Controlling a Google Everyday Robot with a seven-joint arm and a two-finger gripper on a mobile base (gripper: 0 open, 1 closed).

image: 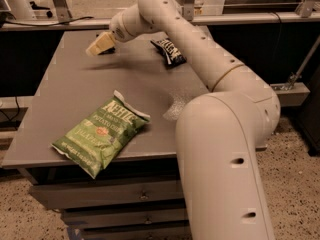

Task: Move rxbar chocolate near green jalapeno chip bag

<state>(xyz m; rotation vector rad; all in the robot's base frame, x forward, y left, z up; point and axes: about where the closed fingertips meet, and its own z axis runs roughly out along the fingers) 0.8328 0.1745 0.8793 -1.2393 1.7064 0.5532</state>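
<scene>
The green jalapeno chip bag lies flat near the front left of the grey table. The rxbar chocolate is a small black wrapper at the far left of the table. Only a dark sliver of it shows, just behind and under my gripper. My gripper hangs low over the bar at the end of the outstretched arm. Whether it touches the bar I cannot tell.
A dark blue chip bag lies at the far middle of the table, right of the gripper. My arm spans the table's right side, and its large white base stands at the front right. Drawers sit below the tabletop.
</scene>
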